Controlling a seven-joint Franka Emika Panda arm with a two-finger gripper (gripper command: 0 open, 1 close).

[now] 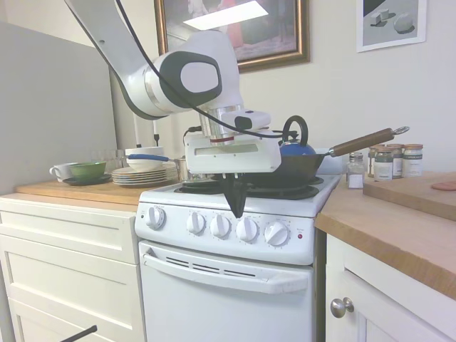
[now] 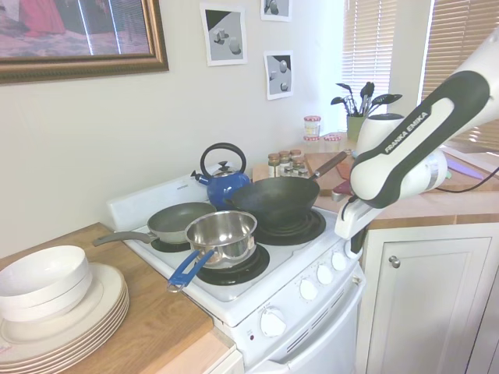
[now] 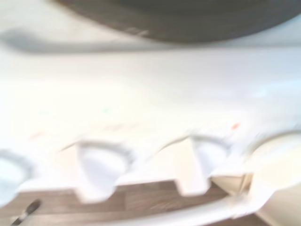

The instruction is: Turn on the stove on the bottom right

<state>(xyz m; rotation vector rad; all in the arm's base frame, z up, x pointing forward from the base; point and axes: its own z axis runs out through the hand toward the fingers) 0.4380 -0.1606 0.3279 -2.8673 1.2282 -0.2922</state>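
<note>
Standing at the far left of the first exterior view were a white cup (image 1: pixel 63 171), a green bowl (image 1: pixel 87 169) and stacked plates (image 1: pixel 141 175) on the wooden counter (image 1: pixel 75 191). The stove (image 1: pixel 228 278) sat next, between cream cabinets (image 1: pixel 68 271), with five knobs along its front panel and a red light (image 1: pixel 300 236) at the panel's right end. The gripper (image 1: pixel 236 209) hung point-down at the stove's front edge, fingers pressed together, grasping nothing, its tip just above the gap between the third knob (image 1: pixel 220 226) and fourth knob (image 1: pixel 247 229). Whether it touched either could not be told. Behind it sat a black wok (image 1: pixel 299 169) and blue kettle (image 1: pixel 296 147). Spice jars (image 1: pixel 392 161) stood further right. The wrist view showed blurred white knobs.
</note>
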